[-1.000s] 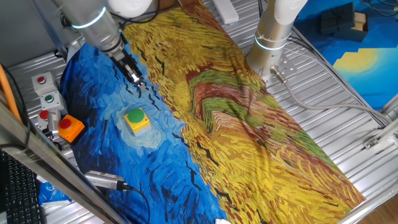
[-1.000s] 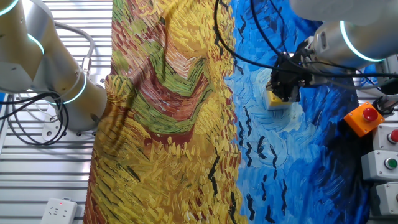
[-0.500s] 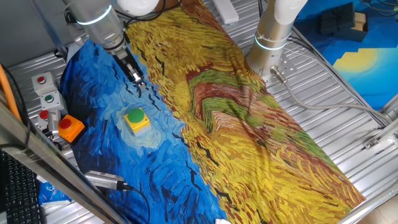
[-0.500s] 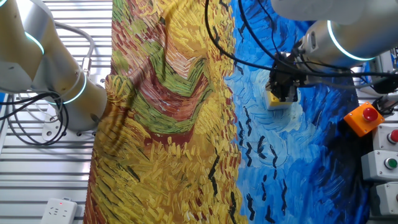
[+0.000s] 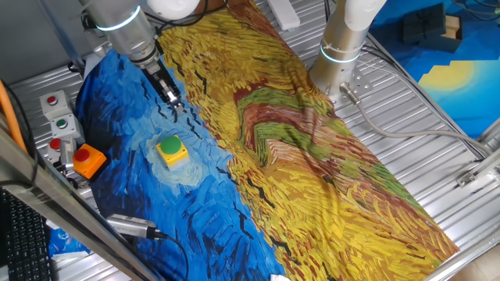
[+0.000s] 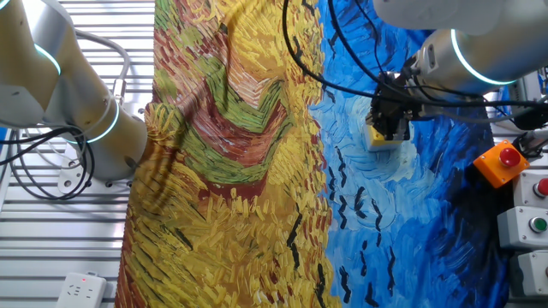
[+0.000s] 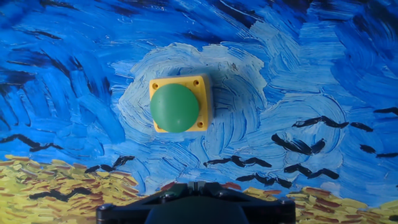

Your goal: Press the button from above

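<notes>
The green dome button (image 5: 170,146) sits in its yellow square box (image 5: 178,156) on the blue part of the painted cloth. In the hand view the button (image 7: 175,107) and box (image 7: 203,88) lie ahead of the fingers, a little left of centre. My gripper (image 5: 173,102) hangs in the air above the cloth, behind the button and apart from it. In the other fixed view the gripper (image 6: 390,128) covers the button and only a corner of the box (image 6: 381,142) shows. In the hand view the fingertips (image 7: 196,185) meet with no gap and hold nothing.
An orange box with a red button (image 5: 87,160) stands left of the yellow box, also in the other fixed view (image 6: 501,162). Small grey button boxes (image 5: 62,125) lie at the table's left edge. A second arm's base (image 5: 342,47) stands beyond the cloth. A metal cylinder (image 5: 129,226) lies near the front.
Over the first half second the arm shifted slightly to the right, with the gripper tip staying near the same spot. Since then nothing has moved.
</notes>
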You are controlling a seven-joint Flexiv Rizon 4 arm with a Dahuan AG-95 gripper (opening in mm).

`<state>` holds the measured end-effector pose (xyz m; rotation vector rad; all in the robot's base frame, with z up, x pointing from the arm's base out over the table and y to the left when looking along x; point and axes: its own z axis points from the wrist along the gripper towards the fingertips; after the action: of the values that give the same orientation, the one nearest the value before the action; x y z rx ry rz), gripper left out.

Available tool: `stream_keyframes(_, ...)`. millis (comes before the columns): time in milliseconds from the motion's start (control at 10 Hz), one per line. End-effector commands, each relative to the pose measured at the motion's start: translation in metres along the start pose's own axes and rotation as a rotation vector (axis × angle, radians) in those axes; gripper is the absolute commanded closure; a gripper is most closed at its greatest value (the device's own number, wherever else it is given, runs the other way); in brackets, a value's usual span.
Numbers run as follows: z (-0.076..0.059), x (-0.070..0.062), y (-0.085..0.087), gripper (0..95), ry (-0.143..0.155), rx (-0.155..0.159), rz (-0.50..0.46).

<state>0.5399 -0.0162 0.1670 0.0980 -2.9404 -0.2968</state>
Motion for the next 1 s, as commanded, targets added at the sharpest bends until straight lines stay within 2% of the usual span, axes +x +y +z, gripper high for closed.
stream_keyframes(100,-0.0006,-0.0019,0.0002,95.0,0.008,-0.001,0.004)
stream_keyframes(1000,0.0013,-0.0026,0.0001,95.0,0.009,-0.002,0.001)
